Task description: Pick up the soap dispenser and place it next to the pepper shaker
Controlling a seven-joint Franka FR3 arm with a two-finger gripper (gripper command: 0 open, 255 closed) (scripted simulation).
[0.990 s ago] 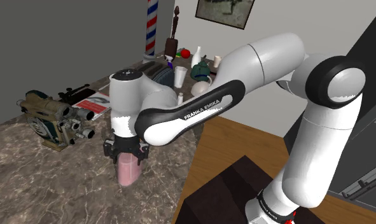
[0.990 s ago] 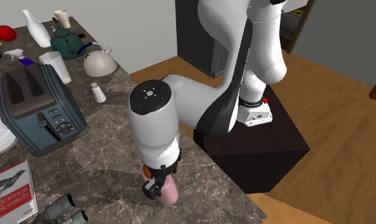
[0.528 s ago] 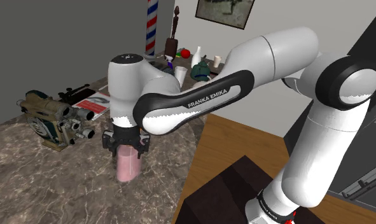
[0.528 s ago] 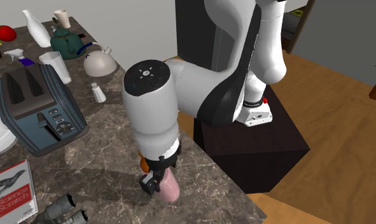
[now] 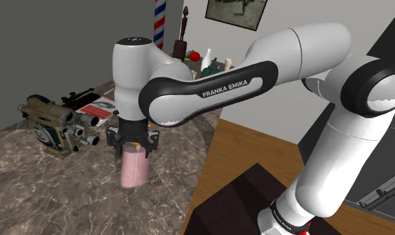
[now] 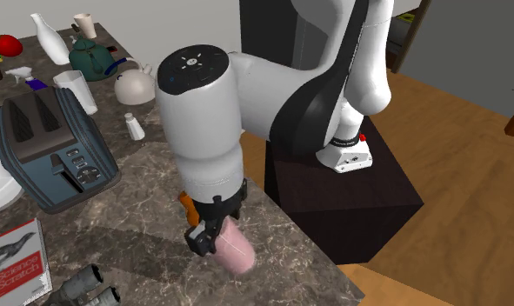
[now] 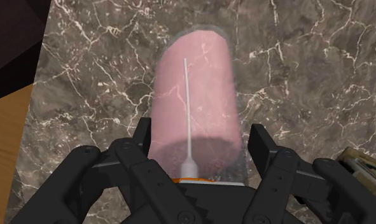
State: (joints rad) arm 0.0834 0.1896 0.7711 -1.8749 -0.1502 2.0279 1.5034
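Observation:
The soap dispenser (image 5: 134, 171) (image 6: 236, 249) is a pink translucent bottle with an orange pump top and a thin white tube inside. It hangs a little above the dark marble counter (image 5: 42, 193) (image 6: 150, 217), near the counter's edge. My black gripper (image 5: 132, 145) (image 6: 210, 235) (image 7: 199, 147) is shut on its upper end, and the fingers (image 7: 261, 144) clasp the bottle (image 7: 194, 95) from both sides. The pepper shaker (image 6: 135, 127), small and white, stands further back on the counter beside the toaster.
A dark toaster (image 6: 50, 148), white kettle (image 6: 135, 85), green teapot (image 6: 94, 59) and white cup (image 6: 76, 89) crowd the counter's far end. An old camera (image 5: 52, 123) and a book (image 6: 16, 256) lie close by. The dark stand (image 6: 359, 196) sits beyond the counter edge.
The arm has risen and carried the pink dispenser up off the counter. The gripper has stayed shut on it.

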